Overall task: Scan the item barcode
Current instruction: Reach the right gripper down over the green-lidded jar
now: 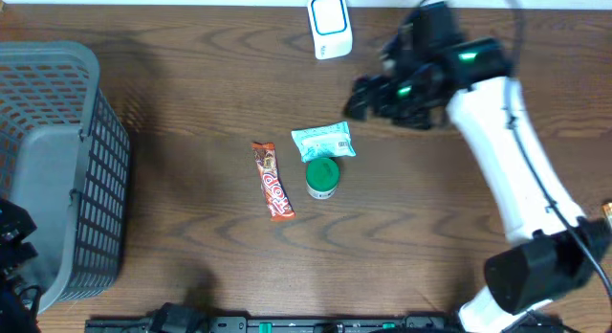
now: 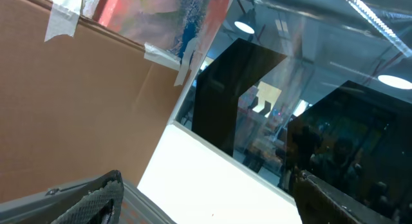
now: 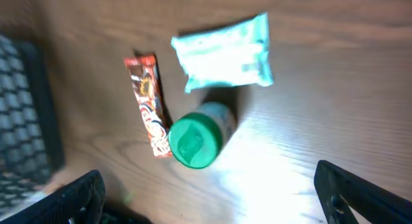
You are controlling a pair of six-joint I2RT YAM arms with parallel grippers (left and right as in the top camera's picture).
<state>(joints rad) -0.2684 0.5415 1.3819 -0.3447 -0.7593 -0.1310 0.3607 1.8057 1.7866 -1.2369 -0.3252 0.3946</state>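
The work is at the reaching step: nothing has been picked up and no barcode has been shown to the reader. The right gripper (image 1: 359, 96) hangs above the table just to the right of the goods, its jaws spread wide and empty; in its own wrist view the two dark fingers stand at the bottom corners with the items between and beyond them.

Three items lie close together at mid-table: a candy bar (image 1: 273, 181) lying lengthwise, a mint-green packet (image 1: 323, 140), and a green-lidded bottle (image 1: 322, 177) standing upright just below the packet and just beside the bar. Which one is meant to be scanned cannot be told. The white barcode scanner (image 1: 330, 25) stands at the far edge, well apart from them.

The next move probably calls for lowering onto one item, closing on it without nudging its neighbours, and then turning its printed code toward the scanner's face. The tight grouping looks like the main hazard.

The left gripper (image 2: 207, 179) is also wide and empty, held high above the table and pointing sideways.

The table (image 1: 191, 103) is dark wood grain with a bright glare patch. The left wrist camera looks up at a taped cardboard panel (image 2: 77, 108), glass partitions and ceiling lights.
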